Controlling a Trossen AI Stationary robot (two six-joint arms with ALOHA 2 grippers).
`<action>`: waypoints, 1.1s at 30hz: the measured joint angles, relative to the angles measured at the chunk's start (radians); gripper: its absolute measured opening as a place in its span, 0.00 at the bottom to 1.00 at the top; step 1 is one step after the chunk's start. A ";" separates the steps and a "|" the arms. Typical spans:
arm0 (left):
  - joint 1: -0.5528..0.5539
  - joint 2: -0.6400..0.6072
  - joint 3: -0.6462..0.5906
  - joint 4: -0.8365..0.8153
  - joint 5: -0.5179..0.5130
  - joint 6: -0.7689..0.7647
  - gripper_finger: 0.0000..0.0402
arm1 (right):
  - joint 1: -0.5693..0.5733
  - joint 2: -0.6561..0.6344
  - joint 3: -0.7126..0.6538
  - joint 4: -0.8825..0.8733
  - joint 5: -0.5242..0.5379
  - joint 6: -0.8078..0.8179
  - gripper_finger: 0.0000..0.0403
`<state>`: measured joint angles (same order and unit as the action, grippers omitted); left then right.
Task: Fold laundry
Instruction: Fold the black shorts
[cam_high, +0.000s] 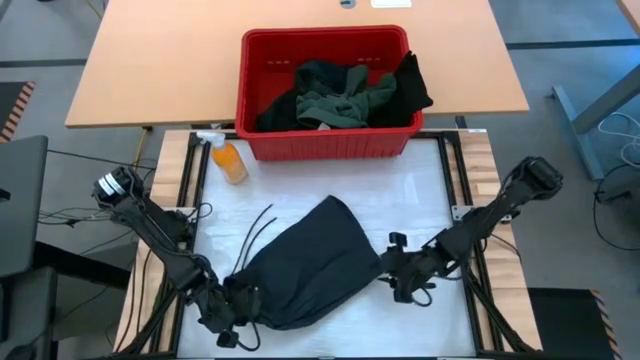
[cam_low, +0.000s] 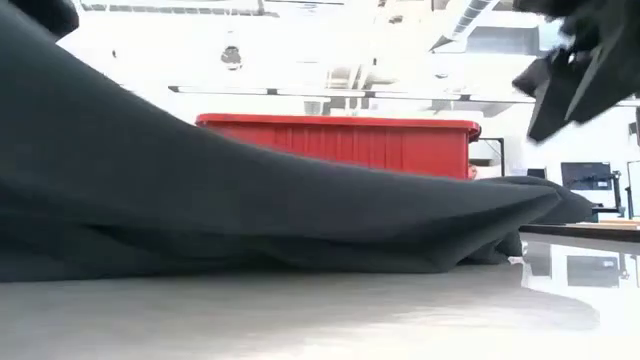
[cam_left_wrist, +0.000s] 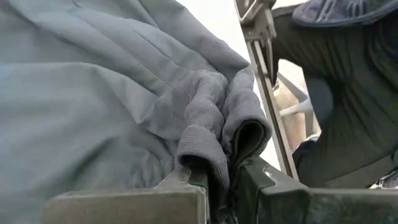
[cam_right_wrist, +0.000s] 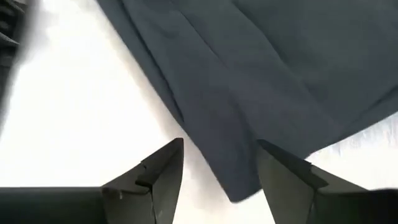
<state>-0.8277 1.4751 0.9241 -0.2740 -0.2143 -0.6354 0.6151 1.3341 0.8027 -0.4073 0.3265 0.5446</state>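
Two grippers on one black garment (cam_high: 305, 265), and they differ. My left gripper (cam_left_wrist: 217, 180) is clenched on a bunched ribbed hem at the near-left corner of the cloth. My right gripper (cam_right_wrist: 221, 171) stands released, jaws spread, with the cloth's edge lying flat on the white mat (cam_high: 400, 200) between and just beyond them, nothing pinched. From above, the garment's long axis runs diagonally from my left gripper up toward the red basket (cam_high: 325, 145), where more laundry (cam_high: 345, 92) waits. So the right arm is nearer the free right-hand corner; I'd judge that's the next pick. Only the wrist views show the grips; the low view is mostly cloth.
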 joint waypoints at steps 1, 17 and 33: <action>-0.005 0.008 0.000 0.002 0.001 -0.004 0.04 | 0.002 -0.020 0.007 -0.017 -0.011 0.000 0.56; -0.025 0.141 0.000 -0.004 0.158 -0.059 0.06 | -0.160 0.265 -0.031 0.815 0.118 -0.341 0.52; -0.006 0.161 0.001 -0.173 0.054 -0.036 0.05 | -0.250 0.662 0.070 0.771 -0.066 -0.415 0.46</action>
<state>-0.8336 1.6363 0.9247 -0.4473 -0.1603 -0.6709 0.3656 1.9956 0.8722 0.3634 0.2601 0.1293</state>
